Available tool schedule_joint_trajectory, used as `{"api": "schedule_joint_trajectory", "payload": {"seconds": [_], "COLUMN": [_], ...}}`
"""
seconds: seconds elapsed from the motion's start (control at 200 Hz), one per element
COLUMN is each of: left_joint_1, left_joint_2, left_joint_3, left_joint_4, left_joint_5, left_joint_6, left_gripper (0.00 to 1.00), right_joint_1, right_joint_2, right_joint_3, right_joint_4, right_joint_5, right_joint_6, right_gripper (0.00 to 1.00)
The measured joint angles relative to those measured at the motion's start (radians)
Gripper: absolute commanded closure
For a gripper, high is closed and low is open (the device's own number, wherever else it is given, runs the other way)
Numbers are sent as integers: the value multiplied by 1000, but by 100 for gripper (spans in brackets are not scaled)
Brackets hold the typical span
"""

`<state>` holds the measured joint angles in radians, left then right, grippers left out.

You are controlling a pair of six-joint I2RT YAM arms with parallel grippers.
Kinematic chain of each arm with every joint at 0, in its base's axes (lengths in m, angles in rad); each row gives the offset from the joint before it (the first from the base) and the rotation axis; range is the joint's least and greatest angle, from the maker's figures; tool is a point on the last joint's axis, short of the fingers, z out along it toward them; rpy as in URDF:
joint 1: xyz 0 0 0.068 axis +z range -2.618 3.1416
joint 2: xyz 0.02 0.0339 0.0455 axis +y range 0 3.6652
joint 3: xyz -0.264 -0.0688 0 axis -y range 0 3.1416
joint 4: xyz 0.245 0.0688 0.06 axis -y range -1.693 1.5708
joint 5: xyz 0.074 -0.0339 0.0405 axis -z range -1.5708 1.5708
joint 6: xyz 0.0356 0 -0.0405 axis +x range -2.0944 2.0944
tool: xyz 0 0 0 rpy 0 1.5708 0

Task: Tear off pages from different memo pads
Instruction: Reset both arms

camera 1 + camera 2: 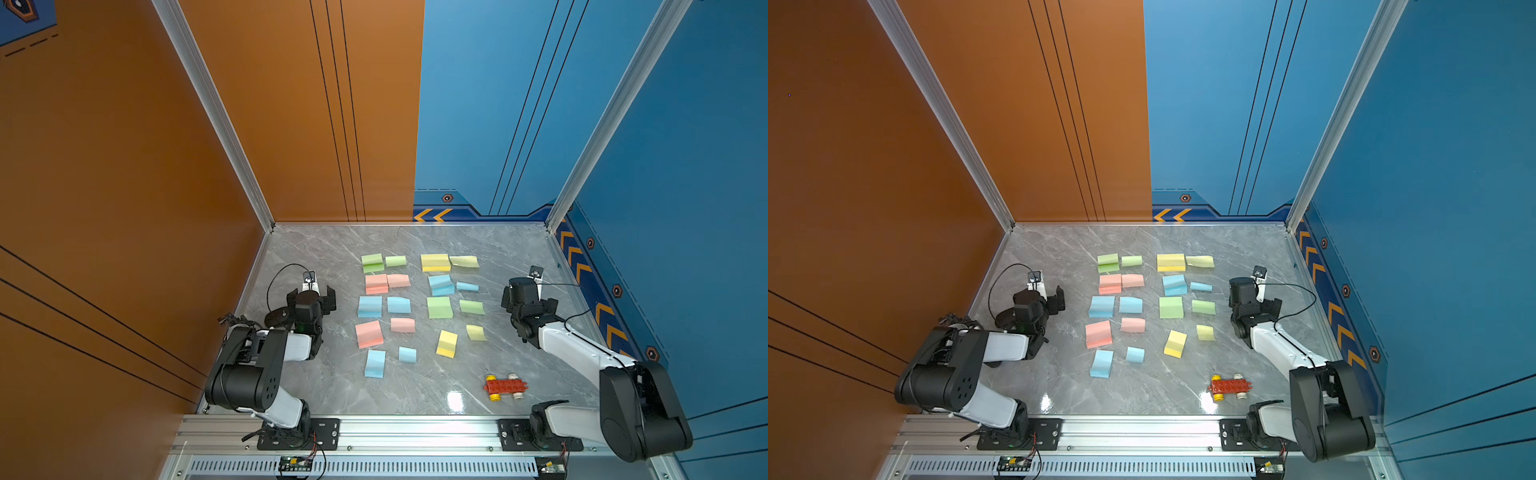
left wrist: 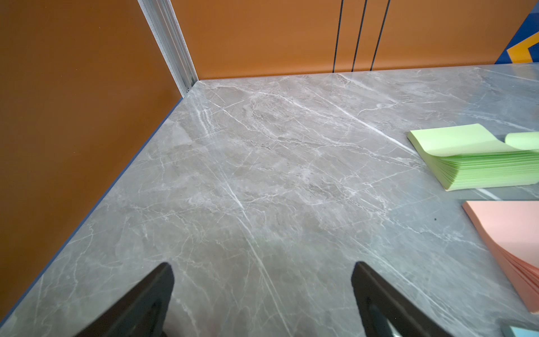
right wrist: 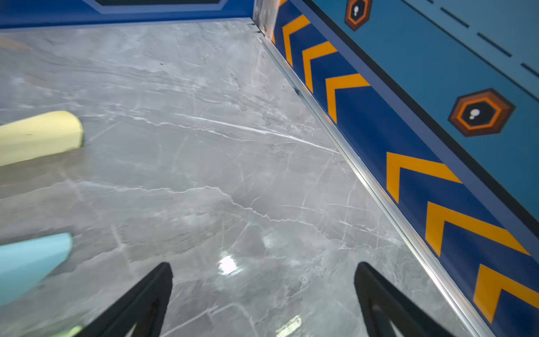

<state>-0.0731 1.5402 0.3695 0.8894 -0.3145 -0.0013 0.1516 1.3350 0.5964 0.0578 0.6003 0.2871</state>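
Observation:
Several memo pads lie in two columns mid-table, among them a green pad (image 1: pixel 372 262) (image 2: pixel 478 166), a pink pad (image 1: pixel 376 284) (image 2: pixel 513 239) and a yellow pad (image 1: pixel 435 262). Beside each pad lies a loose page, such as the green page (image 1: pixel 395 261), the curled yellow page (image 1: pixel 464 261) (image 3: pixel 38 137) and the blue page (image 1: pixel 467 286) (image 3: pixel 29 262). My left gripper (image 1: pixel 311 293) (image 1: pixel 1038 297) (image 2: pixel 262 271) hovers open left of the pads, holding nothing. Right of the pages, my right gripper (image 1: pixel 528 301) (image 1: pixel 1255 302) (image 3: pixel 262 271) is open too, over bare marble.
A red toy brick car (image 1: pixel 505 386) with yellow and white wheels lies near the front right. Orange wall (image 2: pixel 73 116) bounds the left side, blue chevron wall (image 3: pixel 408 131) the right. The arm bases sit on the front rail (image 1: pixel 415 428).

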Motion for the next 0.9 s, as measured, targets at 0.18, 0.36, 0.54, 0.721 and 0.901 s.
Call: {"api": "schedule_joint_trajectory", "payload": {"seconds": [0.18,0.36,0.54,0.721,0.901], "left_joint_1": [0,0,0,0,0], "left_joint_2": [0,0,0,0,0], "left_joint_3": [0,0,0,0,0], "left_joint_4": [0,0,0,-1,-2], "left_joint_5": [0,0,0,0,0], "left_joint_6": [0,0,0,0,0], "left_gripper": [2,2,1,1,1], "right_joint_1": [-89,-76,-82,-127,-126], "right_joint_2": [67,108,181,188,188], "right_joint_3": [-67,-179,-240,-223,-222], "right_joint_4": [172,500,705,733,741], "right_joint_5": [-21,-77,-285,-415,-445], "right_joint_6": [-4,-102,-194,-212,-217], "right_gripper": [0,0,0,0,0]}}
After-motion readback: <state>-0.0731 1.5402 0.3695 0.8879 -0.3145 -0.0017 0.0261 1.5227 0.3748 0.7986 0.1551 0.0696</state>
